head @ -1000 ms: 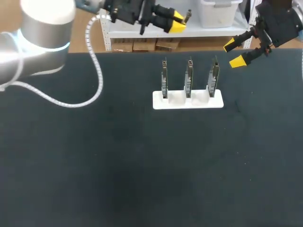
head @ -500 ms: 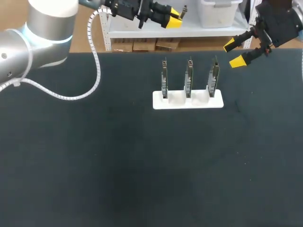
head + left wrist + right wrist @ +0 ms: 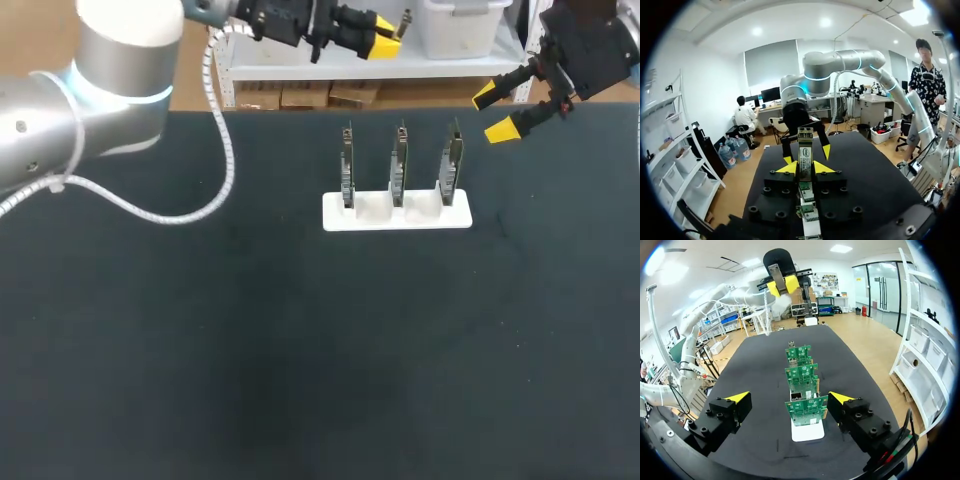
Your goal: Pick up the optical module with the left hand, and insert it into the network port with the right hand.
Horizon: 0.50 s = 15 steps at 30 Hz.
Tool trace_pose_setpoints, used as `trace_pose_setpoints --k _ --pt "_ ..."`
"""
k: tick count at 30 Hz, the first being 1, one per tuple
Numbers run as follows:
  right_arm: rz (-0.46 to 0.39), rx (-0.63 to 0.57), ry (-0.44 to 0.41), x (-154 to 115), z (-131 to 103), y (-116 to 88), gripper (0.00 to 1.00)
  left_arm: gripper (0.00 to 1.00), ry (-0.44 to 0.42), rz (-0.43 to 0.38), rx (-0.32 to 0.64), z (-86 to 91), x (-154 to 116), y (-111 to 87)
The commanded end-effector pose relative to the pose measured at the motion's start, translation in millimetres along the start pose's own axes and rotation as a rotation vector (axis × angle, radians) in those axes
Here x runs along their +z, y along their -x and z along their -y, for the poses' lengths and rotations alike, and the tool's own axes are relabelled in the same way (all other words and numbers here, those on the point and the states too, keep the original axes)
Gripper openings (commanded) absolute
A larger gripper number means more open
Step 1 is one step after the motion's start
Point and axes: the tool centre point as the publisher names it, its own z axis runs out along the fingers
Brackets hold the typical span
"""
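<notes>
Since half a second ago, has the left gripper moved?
Yes. The left gripper, shut on the optical module, has shifted right, nearer in line with the middle board in the white holder.

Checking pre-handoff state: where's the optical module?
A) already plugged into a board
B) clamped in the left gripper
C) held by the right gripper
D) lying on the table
B: the left wrist view shows the optical module standing between the two yellow tips of the left gripper, which touch it from both sides, while the right gripper is open and holds nothing.
</notes>
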Motion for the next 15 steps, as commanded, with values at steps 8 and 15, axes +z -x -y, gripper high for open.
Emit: trace_pose_setpoints --k 8,15 --pt "0.000 0.000 -0.001 0 0 0 1.00 0.00 0.109 0.027 -0.046 -2.9 13 -14.7" --pt "0.000 0.000 -0.001 0 0 0 1.00 0.00 0.050 0.097 -0.109 6.5 38 -25.5"
